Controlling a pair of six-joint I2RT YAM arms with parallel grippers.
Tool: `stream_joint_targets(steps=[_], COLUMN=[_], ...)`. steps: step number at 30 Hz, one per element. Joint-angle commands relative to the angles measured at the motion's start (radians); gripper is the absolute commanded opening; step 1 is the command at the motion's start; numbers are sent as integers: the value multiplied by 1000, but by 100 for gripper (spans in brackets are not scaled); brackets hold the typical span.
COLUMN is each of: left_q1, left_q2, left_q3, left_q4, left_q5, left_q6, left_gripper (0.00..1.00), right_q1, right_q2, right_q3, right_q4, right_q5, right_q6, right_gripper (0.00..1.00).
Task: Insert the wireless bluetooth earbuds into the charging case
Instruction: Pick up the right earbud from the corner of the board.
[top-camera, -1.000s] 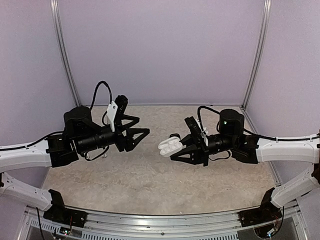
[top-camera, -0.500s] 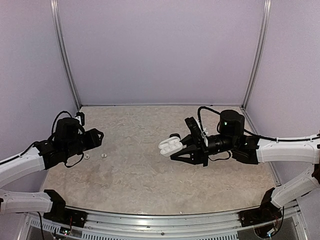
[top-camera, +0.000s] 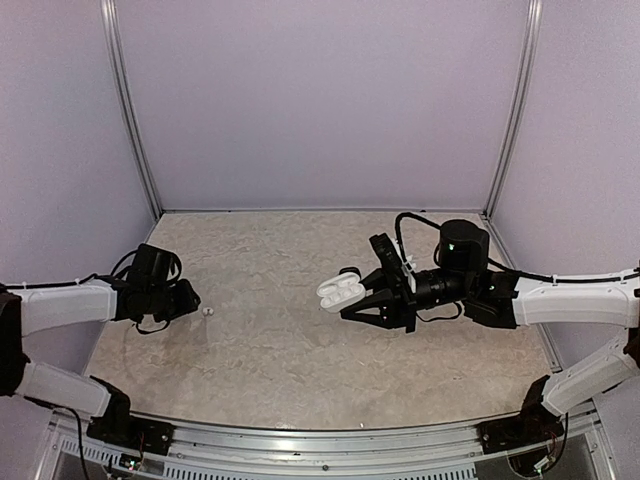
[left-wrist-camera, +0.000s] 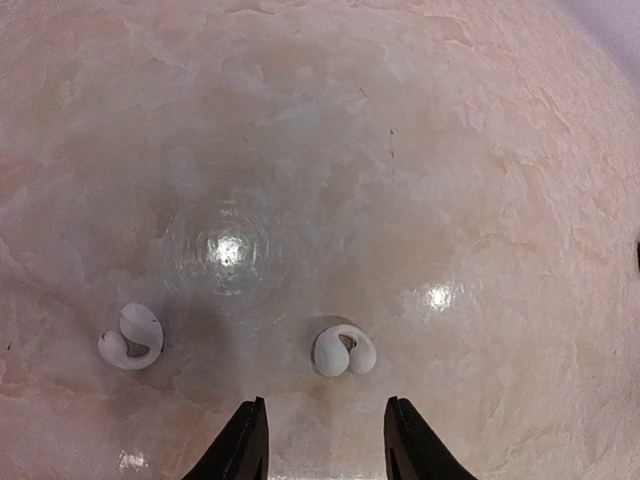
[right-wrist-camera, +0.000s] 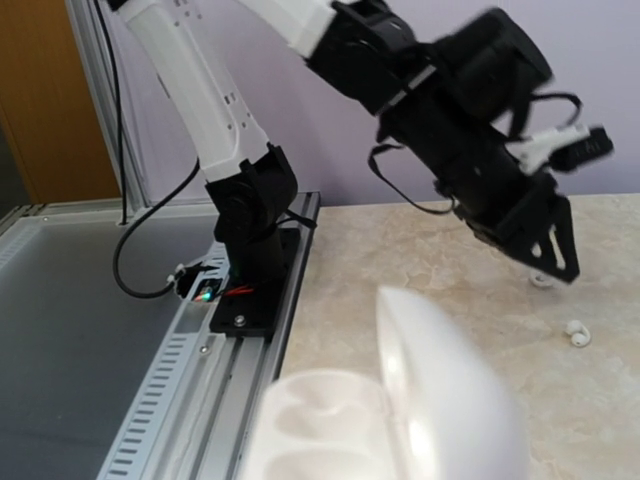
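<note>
Two earbuds (left-wrist-camera: 130, 337) lie on the table (left-wrist-camera: 420, 150); I'd centre my spread left gripper (left-wrist-camera: 325, 415) over the earbud straight ahead (left-wrist-camera: 343, 351) before pinching, while my right gripper (top-camera: 349, 295) clamps the charging case (top-camera: 335, 290)

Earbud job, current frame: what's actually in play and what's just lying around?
In play:
- white earbud, just ahead of the open left end effector
- second white earbud, beside it on the table
- charging case, lid open, held by the right end effector

Not in play (fixtures only):
- table
- back wall
- base rail
</note>
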Motion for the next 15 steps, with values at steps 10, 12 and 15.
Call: stream_joint_targets(steps=[10,12,15], left_q1=[22,25,29], left_q2=[101,55,14], left_q3=[33,16,2], left_q4=[42,25,1], left_q5=[-110,-148,-198], left_q6=[30,23,20], left_gripper=[36,37,43], right_q1=[-8,-8,-8], right_q2=[-19,-15,-6], right_q3=[-13,-13,-11], right_q4=[11,16,20], right_q5=[6,3,-4], right_q6=[2,6,6], right_gripper=[2,2,2])
